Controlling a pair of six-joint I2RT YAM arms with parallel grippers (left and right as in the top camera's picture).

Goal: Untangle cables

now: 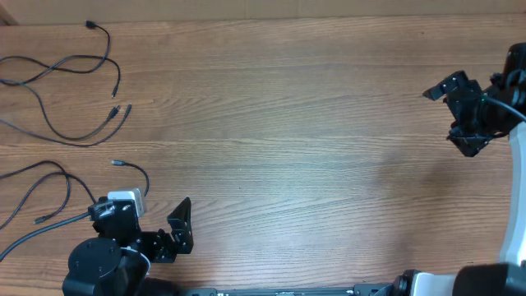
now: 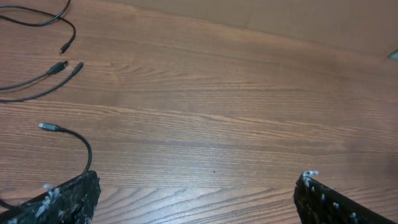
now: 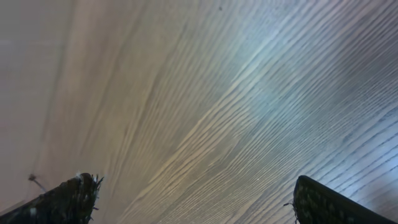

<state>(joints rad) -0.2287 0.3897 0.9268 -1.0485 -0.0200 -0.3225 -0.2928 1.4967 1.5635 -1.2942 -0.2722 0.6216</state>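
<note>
Several thin black cables lie as loose strands at the table's far left, with two plug ends side by side. One cable with a silver plug curls down toward my left gripper, which stands open at the front left. In the left wrist view that plug lies just ahead of the left finger, and nothing lies in the left gripper. My right gripper stands open at the far right, far from the cables. In its wrist view the right gripper frames only bare wood.
The wooden table stretches between the two arms. A thicker grey-black wire runs from the left arm off the left edge. The left arm's base sits at the front edge.
</note>
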